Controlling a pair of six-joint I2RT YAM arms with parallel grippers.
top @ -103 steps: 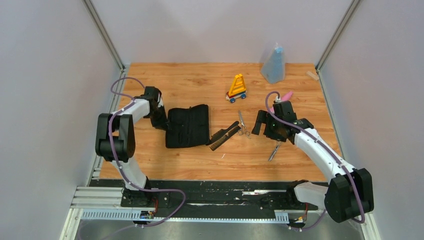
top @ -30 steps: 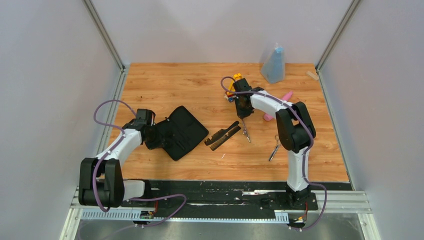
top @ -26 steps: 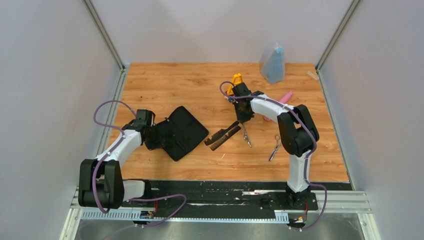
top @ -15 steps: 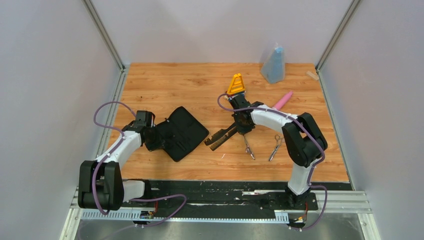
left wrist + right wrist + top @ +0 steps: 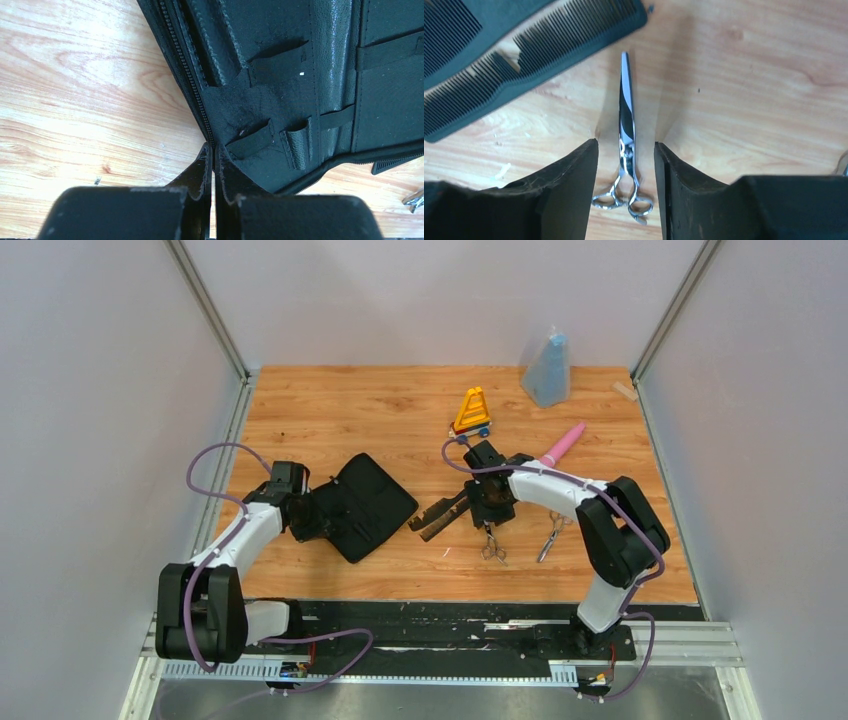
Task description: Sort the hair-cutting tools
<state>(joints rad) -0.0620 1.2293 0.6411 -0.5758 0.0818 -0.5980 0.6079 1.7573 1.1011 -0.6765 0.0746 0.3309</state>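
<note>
WORKBENCH: My right pincer point(image 5: 626, 150) stands open over the wooden table point(image 5: 340, 405). Its two black fingers point(image 5: 569, 190) flank a slim silver metal pair of scissors point(image 5: 627, 112), which lies flat between them and touches neither. The blades point toward two flat black plastic combs point(image 5: 539, 52) lying side by side. A second silver pair of scissors point(image 5: 550, 534) lies just to the right. Across the table, my left pincer point(image 5: 214, 156) is clenched on the zipped edge of an open black fabric tool case point(image 5: 300, 75).
</note>
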